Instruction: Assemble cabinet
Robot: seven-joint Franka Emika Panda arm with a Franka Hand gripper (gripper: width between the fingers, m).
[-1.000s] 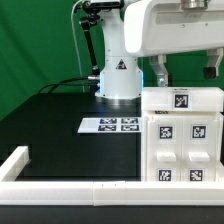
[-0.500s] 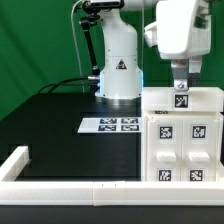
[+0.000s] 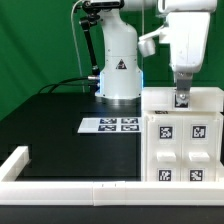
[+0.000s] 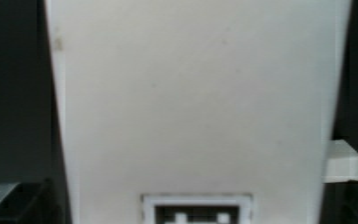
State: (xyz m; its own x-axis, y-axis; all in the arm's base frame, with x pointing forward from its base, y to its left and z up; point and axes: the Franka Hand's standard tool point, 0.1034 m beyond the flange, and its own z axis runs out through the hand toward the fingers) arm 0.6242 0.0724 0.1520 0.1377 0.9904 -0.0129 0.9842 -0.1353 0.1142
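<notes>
The white cabinet (image 3: pixel 182 140) stands at the exterior view's right, with black-and-white tags on its fronts and on its top block. My gripper (image 3: pixel 182 96) hangs straight down over the top block, its fingertips at the level of the top tag (image 3: pixel 182 99). I see the hand edge-on there, so the gap between the fingers is hidden. In the wrist view a white cabinet panel (image 4: pixel 185 100) fills the picture between the jaws, with a tag (image 4: pixel 197 210) at its end. The jaws stand wide and hold nothing.
The marker board (image 3: pixel 110 124) lies on the black table left of the cabinet. A long low white border rail (image 3: pixel 60 186) runs along the front edge and turns up at the left corner. The robot's white base (image 3: pixel 118 75) stands behind.
The hand has turned about an eighth of a turn from broadside towards edge-on, moved to the exterior view's right and come down onto the cabinet's top block.
</notes>
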